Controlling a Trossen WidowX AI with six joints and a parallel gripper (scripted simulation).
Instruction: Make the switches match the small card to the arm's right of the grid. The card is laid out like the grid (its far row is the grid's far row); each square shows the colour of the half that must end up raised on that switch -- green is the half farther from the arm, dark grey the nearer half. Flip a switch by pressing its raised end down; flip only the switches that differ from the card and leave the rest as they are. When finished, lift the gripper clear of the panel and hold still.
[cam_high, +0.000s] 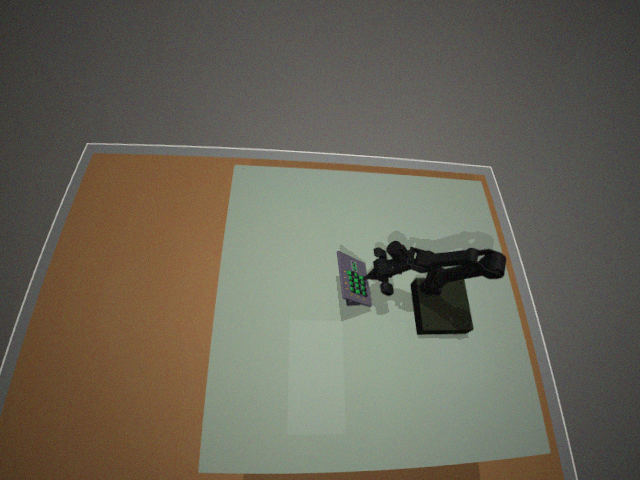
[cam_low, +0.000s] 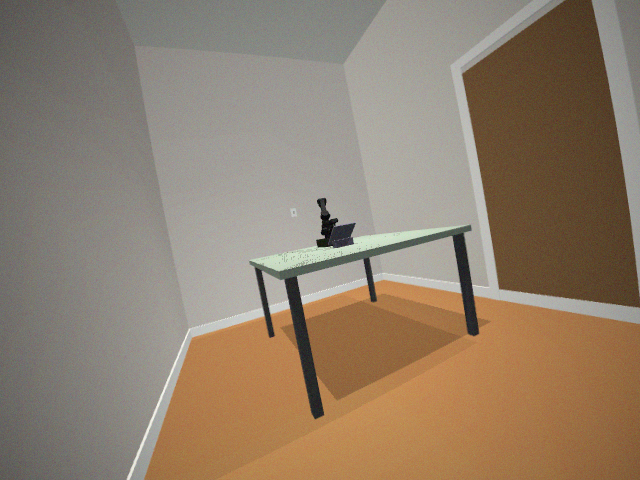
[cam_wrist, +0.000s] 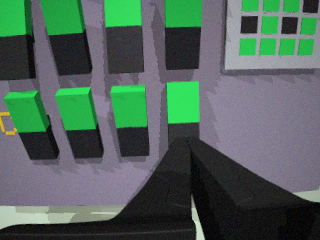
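The pincer is sitting fully closed on nothing, its tip covering the dark near half of the nearest-row switch closest to the card (contact itself is hidden). That switch's green half is showing flat. The purple panel is lying tilted on the worktop, just beyond the arm's base.

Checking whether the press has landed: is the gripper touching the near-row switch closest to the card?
Cannot tell. In the wrist view the shut gripper overlaps that switch's grey half, hiding any contact or gap.
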